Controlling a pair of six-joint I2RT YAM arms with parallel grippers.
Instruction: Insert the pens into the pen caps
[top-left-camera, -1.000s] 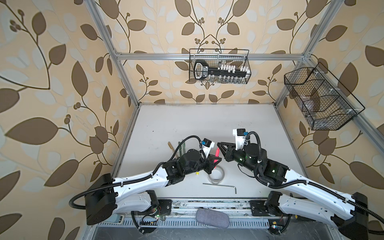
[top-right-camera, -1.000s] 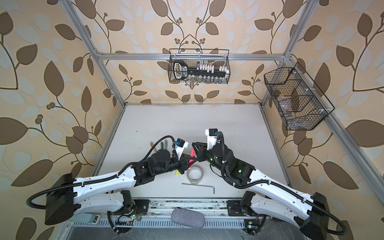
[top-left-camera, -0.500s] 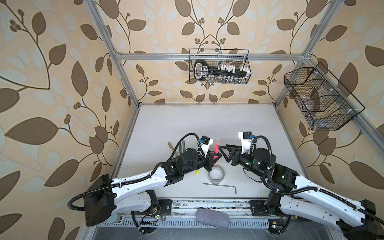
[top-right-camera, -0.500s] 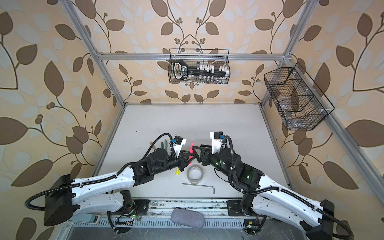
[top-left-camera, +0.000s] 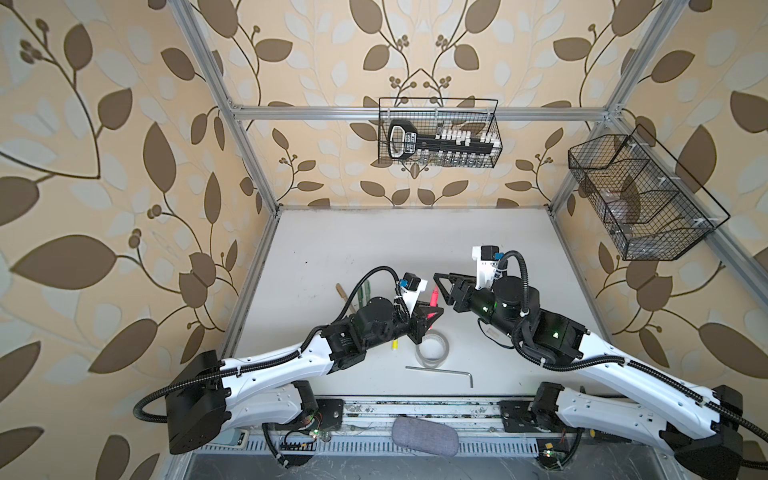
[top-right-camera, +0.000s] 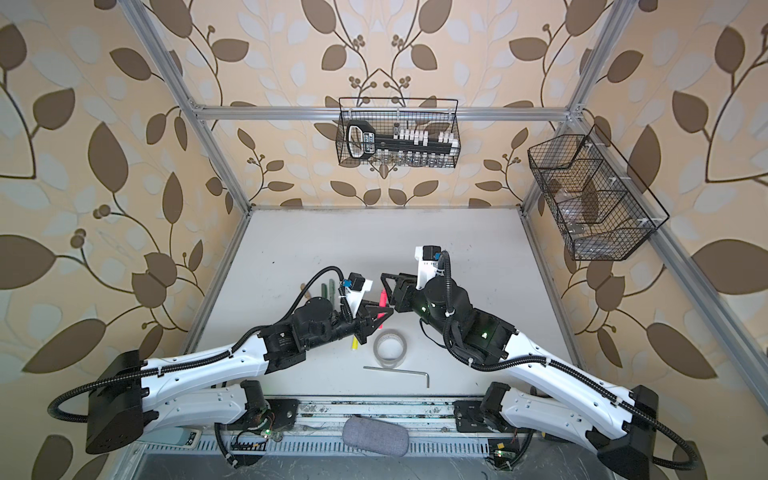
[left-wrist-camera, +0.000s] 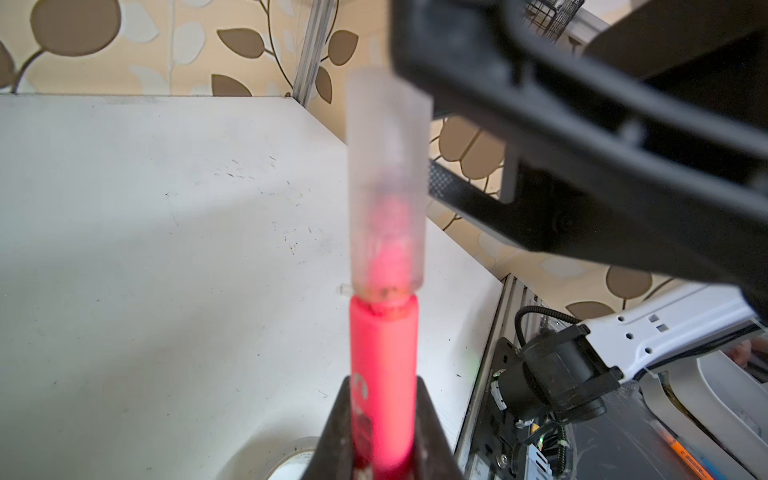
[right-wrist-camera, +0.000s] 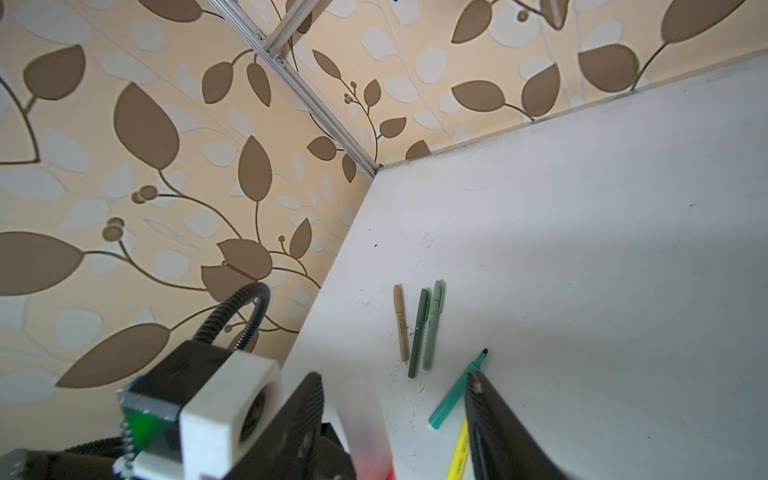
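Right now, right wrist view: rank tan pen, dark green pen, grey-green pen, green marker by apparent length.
1. Green marker, dark green pen, grey-green pen: look alike; marker lies nearer the camera, so no ranking.
2. Tan pen, clearly shortest.

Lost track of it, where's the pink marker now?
In both top views the pink marker is held by the left gripper near mid-table, clear cap on its tip, beside the right gripper.
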